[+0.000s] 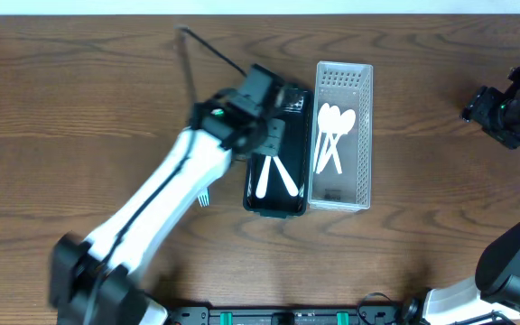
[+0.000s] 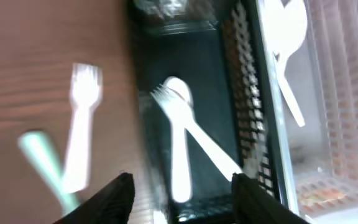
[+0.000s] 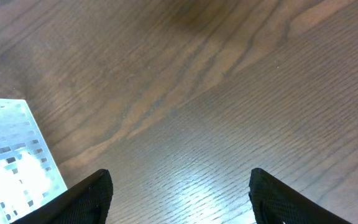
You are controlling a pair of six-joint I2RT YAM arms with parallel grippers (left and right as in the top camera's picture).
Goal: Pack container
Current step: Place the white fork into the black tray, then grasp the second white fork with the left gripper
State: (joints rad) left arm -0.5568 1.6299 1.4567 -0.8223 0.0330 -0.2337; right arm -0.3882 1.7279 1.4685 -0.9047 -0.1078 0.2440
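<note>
A black tray [image 1: 278, 209] holds a white fork and a white spoon [image 1: 273, 176], crossed. Beside it on the right, a clear slotted tray [image 1: 343, 77] holds several white spoons [image 1: 332, 131]. Another white fork [image 1: 204, 196] lies on the table left of the black tray. My left gripper [image 1: 273, 135] hovers over the black tray's left part. In the left wrist view it [image 2: 182, 199] is open and empty above the crossed fork and spoon [image 2: 179, 137], with the loose fork [image 2: 79, 137] to the left. My right gripper [image 3: 179, 193] is open and empty over bare wood.
The table is dark wood. My right gripper [image 1: 490, 113] sits at the far right edge, away from both trays. The clear tray's corner [image 3: 11, 155] shows at the left of the right wrist view. A blurred pale green streak [image 2: 42, 168] lies near the loose fork.
</note>
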